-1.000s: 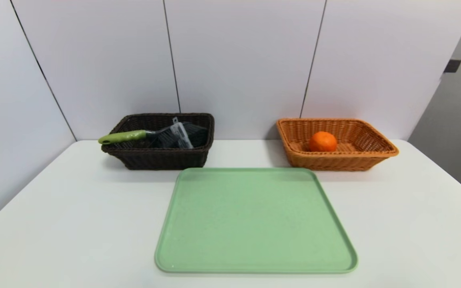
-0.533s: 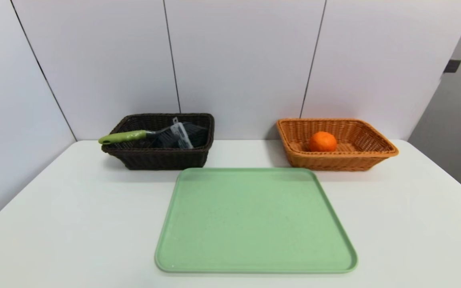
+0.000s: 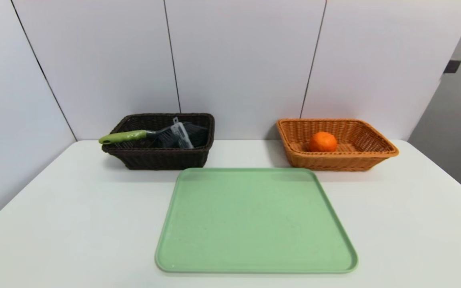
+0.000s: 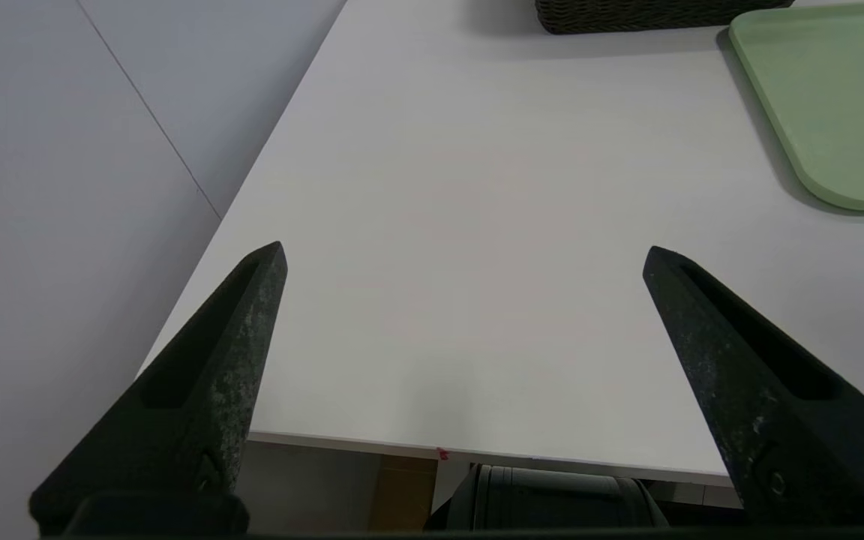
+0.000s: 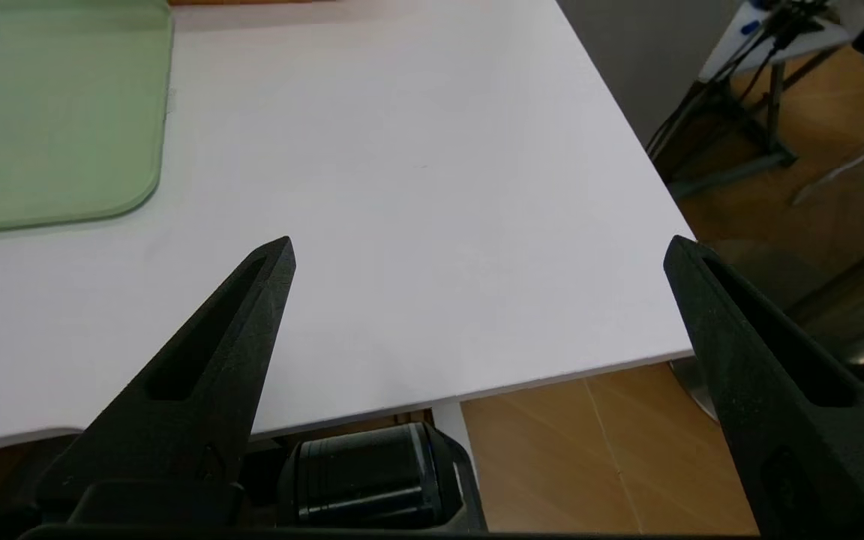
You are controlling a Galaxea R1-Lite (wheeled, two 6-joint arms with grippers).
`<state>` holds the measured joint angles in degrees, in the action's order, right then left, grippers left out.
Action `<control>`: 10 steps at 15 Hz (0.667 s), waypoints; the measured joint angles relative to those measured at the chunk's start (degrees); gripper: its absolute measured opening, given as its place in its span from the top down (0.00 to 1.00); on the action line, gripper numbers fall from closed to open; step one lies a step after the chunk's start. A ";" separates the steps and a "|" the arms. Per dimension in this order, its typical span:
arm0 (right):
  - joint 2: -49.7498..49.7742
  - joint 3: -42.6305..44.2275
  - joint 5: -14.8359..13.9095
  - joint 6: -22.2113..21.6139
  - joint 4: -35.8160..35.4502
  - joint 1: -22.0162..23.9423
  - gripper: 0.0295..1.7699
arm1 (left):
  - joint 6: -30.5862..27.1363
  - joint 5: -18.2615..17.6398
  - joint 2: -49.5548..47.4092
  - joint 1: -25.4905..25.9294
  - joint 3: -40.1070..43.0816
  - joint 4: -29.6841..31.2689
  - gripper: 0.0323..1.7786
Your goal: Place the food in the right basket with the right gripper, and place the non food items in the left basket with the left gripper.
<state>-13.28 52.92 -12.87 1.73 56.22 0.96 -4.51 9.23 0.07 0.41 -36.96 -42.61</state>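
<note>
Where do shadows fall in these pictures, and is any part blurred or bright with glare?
Head view: soft shadows lie in front of the dark basket and orange basket; no glare. Left wrist view: a shadow edges the green tray; the left gripper looks sharp. Right wrist view: the table is evenly lit.

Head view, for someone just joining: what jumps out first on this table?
The bare green tray fills the middle of the white table. Behind it, the orange sits alone in the tan basket on the right, while the dark basket on the left holds a green-handled brush. The left gripper and right gripper hang open at the table's near edge.
</note>
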 joint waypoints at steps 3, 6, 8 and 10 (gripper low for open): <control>4.38 -4.46 2.22 1.01 -4.63 -0.37 0.04 | 0.02 0.20 -0.02 0.00 1.61 -0.26 0.05; 10.58 -9.70 5.68 2.21 -10.34 -0.76 0.04 | 2.95 -2.40 -0.02 0.00 2.66 0.94 0.05; 12.26 -12.48 8.03 2.23 -14.63 -0.89 0.04 | 6.92 -2.93 -0.05 0.00 3.19 2.56 0.05; 13.03 -15.24 8.41 2.38 -18.91 -0.96 0.04 | 9.68 -2.73 -0.05 0.00 4.33 7.41 0.05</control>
<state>-0.24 37.68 -4.46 4.11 37.32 0.00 5.17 6.50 0.02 0.41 -32.63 -35.19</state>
